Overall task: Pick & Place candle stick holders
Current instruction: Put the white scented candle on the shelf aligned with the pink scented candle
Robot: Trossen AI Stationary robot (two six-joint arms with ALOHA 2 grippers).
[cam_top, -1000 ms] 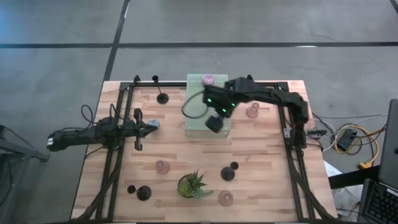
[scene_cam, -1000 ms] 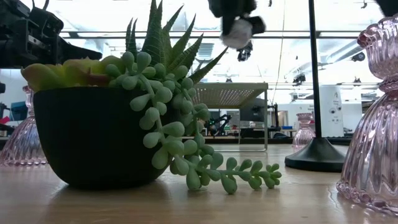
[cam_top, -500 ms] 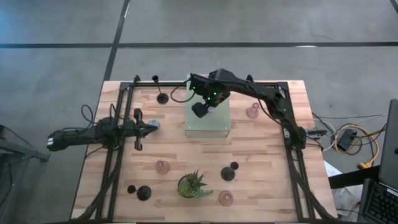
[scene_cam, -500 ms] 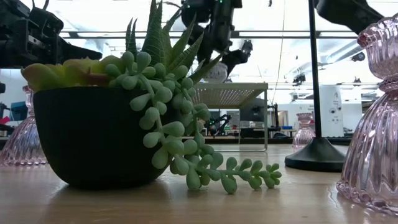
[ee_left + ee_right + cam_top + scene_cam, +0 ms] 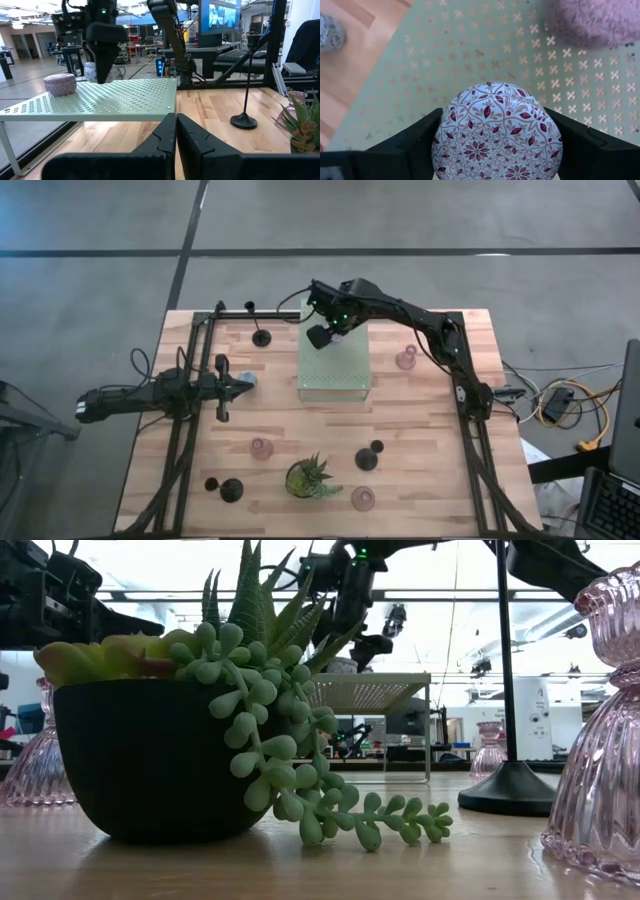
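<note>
My right gripper (image 5: pixel 320 337) is shut on a squat white holder with a maroon flower pattern (image 5: pixel 495 135). It is low over the far left corner of the pale green perforated box (image 5: pixel 335 365). A lilac holder (image 5: pixel 60 84) stands on its base on the box top close by. My left gripper (image 5: pixel 222 387) is shut and empty at the table's left, next to a grey holder (image 5: pixel 248 378). Black holders (image 5: pixel 261 337) and pink glass holders (image 5: pixel 405 360) stand on the table. My right gripper pinches the patterned holder by its round sides (image 5: pixel 445 137) between the two fingers (image 5: pixel 410 145). The fingers come from above, slanting down. The holder sits upright, its domed top toward the wrist camera. Whether its base touches the box top I cannot tell.
A spiky potted plant (image 5: pixel 310 477) stands near the front edge, between a pink holder (image 5: pixel 261 448) and a black one (image 5: pixel 375 452). Another pink holder (image 5: pixel 362 499) and black ones (image 5: pixel 230 490) stand at the front. A dark frame (image 5: pixel 190 380) borders the work area.
My right gripper has carried the patterned holder from above the box's near right part toward the table's far left, to the box's far left corner. It has come down close to the box top. It has stayed shut on the holder.
</note>
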